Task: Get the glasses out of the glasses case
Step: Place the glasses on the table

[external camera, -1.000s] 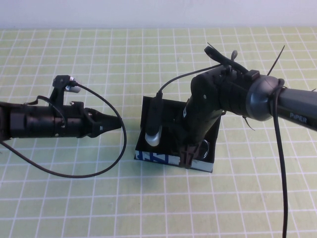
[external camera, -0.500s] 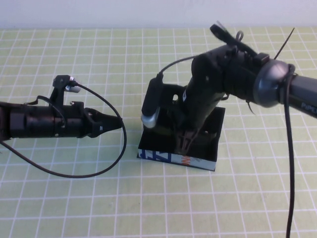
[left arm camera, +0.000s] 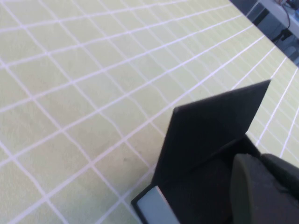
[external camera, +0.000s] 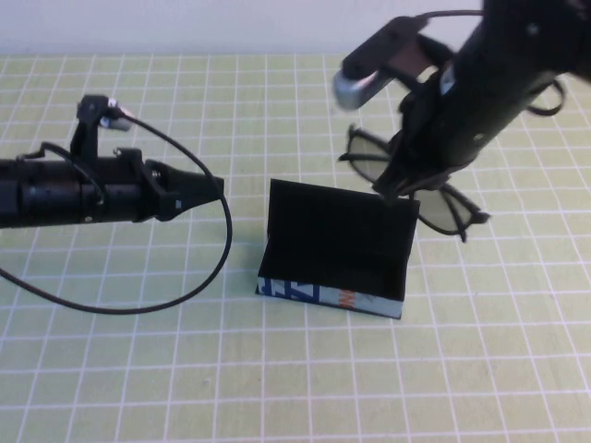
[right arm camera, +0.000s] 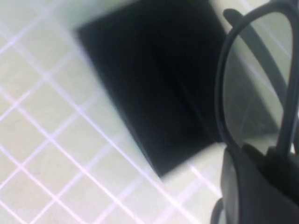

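The glasses case [external camera: 332, 247] lies open mid-table, a matte black box with its lid standing up at the back and a pale blue printed front [external camera: 314, 293]. Black-framed glasses [external camera: 445, 210] with greyish lenses hang in the air above and behind the case. My right gripper [external camera: 395, 181] is shut on the frame near its middle. In the right wrist view the glasses [right arm camera: 254, 79] run into my right gripper [right arm camera: 264, 170], with the case [right arm camera: 154, 84] below. My left gripper [external camera: 214, 188] is shut and hovers just left of the lid. The left wrist view shows the lid [left arm camera: 210, 121].
A green mat with a white grid [external camera: 138, 369] covers the table. The left arm's cable [external camera: 208, 286] loops through the air left of the case. The right arm's wrist camera [external camera: 374, 65] juts out above the case.
My right gripper closed on the glasses inside the case, then rose and moved back with them. The left arm rose slightly.
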Tool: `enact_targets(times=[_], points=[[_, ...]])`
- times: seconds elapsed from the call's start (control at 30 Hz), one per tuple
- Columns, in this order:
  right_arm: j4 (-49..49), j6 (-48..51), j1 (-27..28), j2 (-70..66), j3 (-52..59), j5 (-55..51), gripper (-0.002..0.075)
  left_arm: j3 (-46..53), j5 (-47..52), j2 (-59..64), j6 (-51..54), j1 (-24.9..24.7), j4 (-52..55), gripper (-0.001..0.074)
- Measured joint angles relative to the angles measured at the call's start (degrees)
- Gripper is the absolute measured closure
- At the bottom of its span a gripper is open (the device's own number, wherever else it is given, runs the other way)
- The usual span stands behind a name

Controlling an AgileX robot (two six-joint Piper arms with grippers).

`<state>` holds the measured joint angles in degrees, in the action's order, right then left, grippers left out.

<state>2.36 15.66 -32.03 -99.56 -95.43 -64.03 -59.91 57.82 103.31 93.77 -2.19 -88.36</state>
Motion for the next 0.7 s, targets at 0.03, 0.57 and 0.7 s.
enact_targets(times=[0.03, 0.57, 0.7], points=[[0.5, -2.7, 1.3, 1.7, 1.5, -0.1, 0.0667, 0.0, 0.0, -0.8, -0.5, 0.0, 0.1, 0.0739], [-11.8, -19.4, 13.7, 13.6, 37.8, 20.5, 0.0667, 0.1, -1.0, -9.3, -10.8, 0.0, 7.7, 0.0739], [-13.2, -19.4, 13.7, 9.7, 39.3, 24.4, 0.0667, 0.1, -1.0, -10.7, -13.5, 0.0, 11.2, 0.0739]])
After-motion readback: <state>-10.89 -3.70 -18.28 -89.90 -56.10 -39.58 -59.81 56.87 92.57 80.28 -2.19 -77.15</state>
